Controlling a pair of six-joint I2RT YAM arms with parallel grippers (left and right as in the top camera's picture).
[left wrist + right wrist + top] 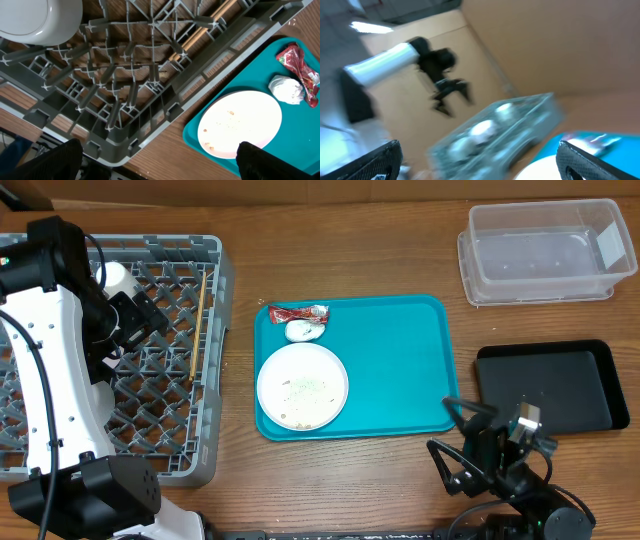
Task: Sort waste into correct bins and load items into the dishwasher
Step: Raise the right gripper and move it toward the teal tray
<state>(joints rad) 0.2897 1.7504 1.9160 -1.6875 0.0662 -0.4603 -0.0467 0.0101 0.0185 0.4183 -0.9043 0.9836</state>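
Observation:
The grey dish rack (pixel 170 430) stands at the left, with wooden chopsticks (pixel 200 325) and a white cup or dish (pixel 118 277) in it. My left gripper (pixel 140 330) hangs open and empty above the rack. In its wrist view (pixel 160 165) I see the rack (pixel 125 85), the chopsticks (pixel 200 35) and the white piece (pixel 40 20). The large white plate (pixel 302 385) with rice grains, the red wrapper (pixel 300 312) and the crumpled white scrap (pixel 303 330) lie on the teal tray (pixel 400 370). My right gripper (pixel 438 423) is open at the tray's front right corner. The bowl is out of view.
The clear tub (pixel 545 250) stands at the back right. The black tray (pixel 550 385) lies right of the teal tray, close to my right arm. The right wrist view is blurred and shows the rack (pixel 495 130) and the left arm (pixel 420 55).

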